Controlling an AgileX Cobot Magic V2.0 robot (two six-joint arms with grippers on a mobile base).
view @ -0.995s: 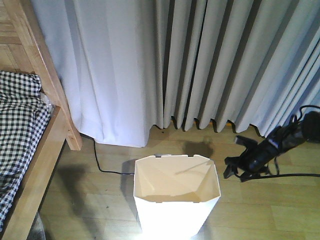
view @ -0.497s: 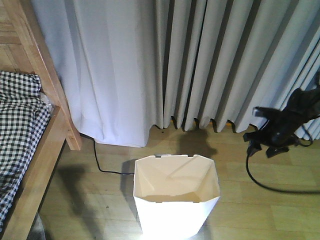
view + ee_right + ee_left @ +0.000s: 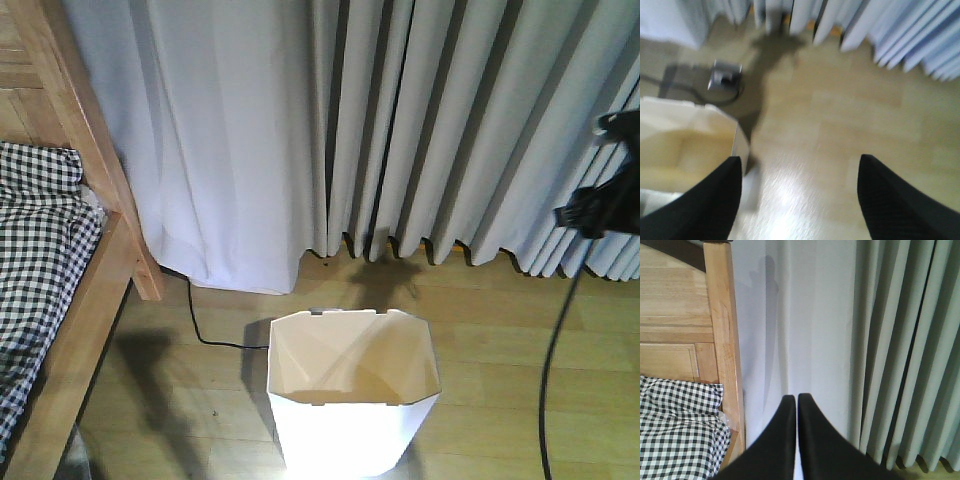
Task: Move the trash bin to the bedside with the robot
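The white trash bin (image 3: 345,435) stands on the wooden floor at the bottom middle of the front view, empty and cream inside. The bed with its light wooden post (image 3: 85,140) and checked bedding (image 3: 40,250) is at the left, a short gap from the bin. My right arm (image 3: 598,208) is raised at the right edge, well apart from the bin. In the right wrist view my right gripper (image 3: 800,158) is open and empty over bare floor, with the bin (image 3: 685,145) at its left. My left gripper (image 3: 796,399) is shut and empty, facing the curtain beside the bed post (image 3: 722,340).
Grey pleated curtains (image 3: 400,120) hang across the back. A black cable (image 3: 200,330) lies on the floor between bed and bin. Another cable (image 3: 548,390) hangs from my right arm. A small metal fitting (image 3: 722,77) sits on the floor behind the bin.
My right arm has risen and swung to the right, away from the bin's right side. The bin and bed have not moved.
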